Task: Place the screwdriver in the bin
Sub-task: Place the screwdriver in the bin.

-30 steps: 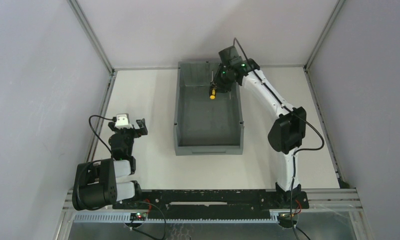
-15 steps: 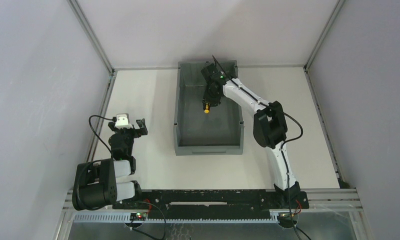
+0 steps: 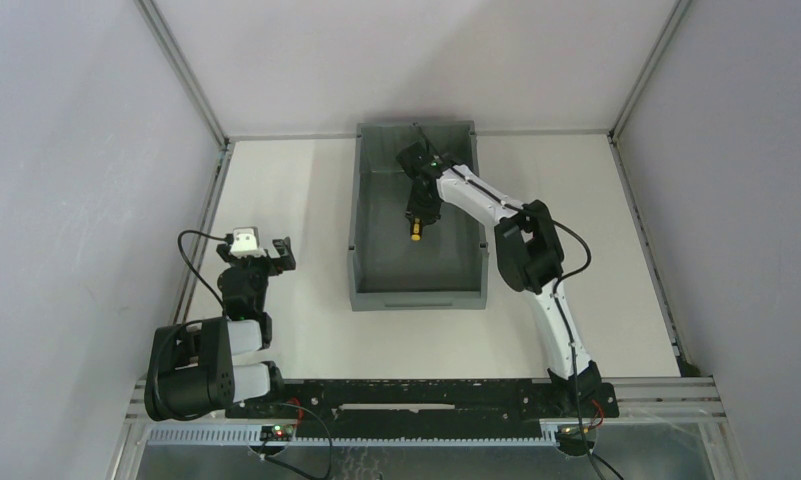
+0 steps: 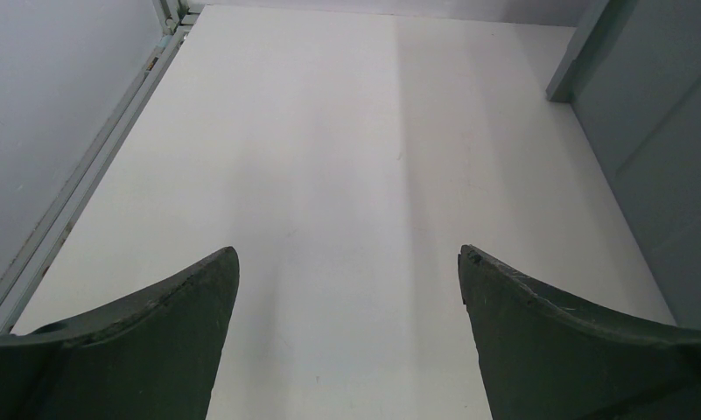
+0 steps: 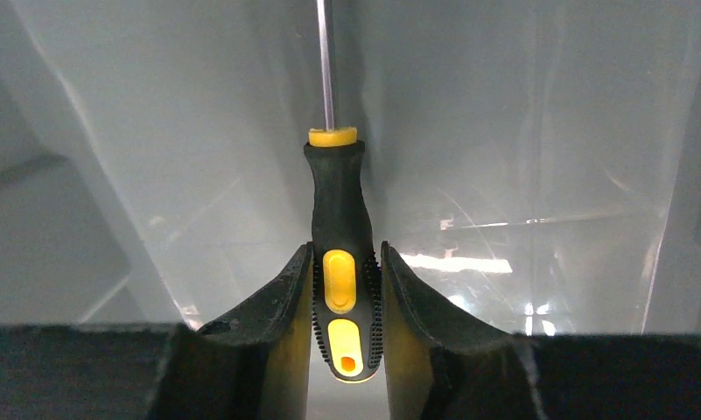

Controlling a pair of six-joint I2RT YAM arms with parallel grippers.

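- The right gripper (image 5: 346, 252) is closed on the screwdriver (image 5: 338, 197), its two dark fingers (image 5: 281, 306) pressed against either side of the yellow-and-black handle.
- The thin metal shaft points to the top edge of the right wrist view, toward the grey inner wall of the bin (image 3: 354, 235).
- From the top view, the right arm reaches over the bin's right wall, and the screwdriver sits within the bin's outline, roughly mid-length and about midway across (whether it touches the floor cannot be told).
- The left gripper (image 4: 348, 262) is spread wide, nothing between its fingers, and hangs over the bare white table (image 4: 329, 131).
- The left arm is folded back near its base on the left side, well apart from the bin, whose outer wall shows at the right edge of the left wrist view.
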